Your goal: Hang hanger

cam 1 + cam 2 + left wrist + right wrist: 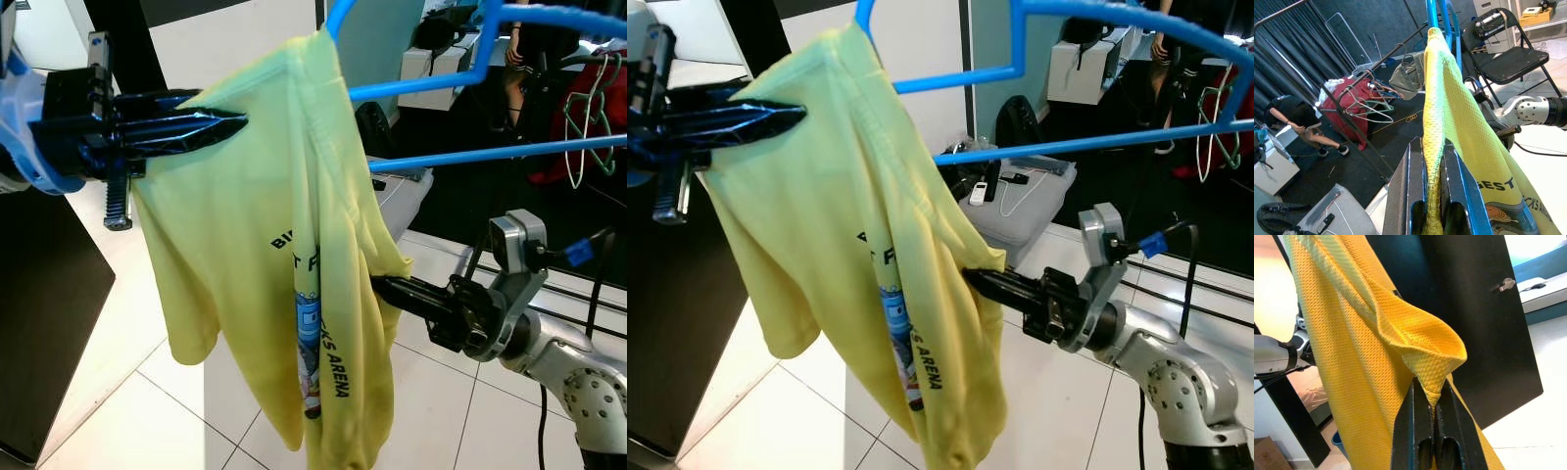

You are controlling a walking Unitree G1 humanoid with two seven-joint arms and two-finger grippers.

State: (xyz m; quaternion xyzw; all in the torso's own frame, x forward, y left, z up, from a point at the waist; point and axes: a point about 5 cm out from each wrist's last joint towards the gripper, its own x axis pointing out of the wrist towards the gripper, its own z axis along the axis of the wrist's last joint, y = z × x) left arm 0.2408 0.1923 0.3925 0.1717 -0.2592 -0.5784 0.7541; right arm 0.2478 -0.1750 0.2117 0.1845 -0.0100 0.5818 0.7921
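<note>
A yellow T-shirt (255,255) with dark lettering hangs on a blue hanger (431,86), whose bars stick out of the shirt toward the right. My left gripper (238,121) is up at the left, shut on the shirt's shoulder fabric (1433,147). Lower on the right, my right gripper (378,285) is shut on the shirt's other shoulder, by the collar. The shirt's hem hangs loose below both grippers. The cloth hides the part of the hanger inside the shirt.
A black clothes rail (1352,73) stands behind, with a red garment (588,98) and light wire hangers (586,117) at the far right. A grey case (1019,201) with cables lies on the white tile floor. A person (517,49) stands at the back. A dark door (39,323) is at left.
</note>
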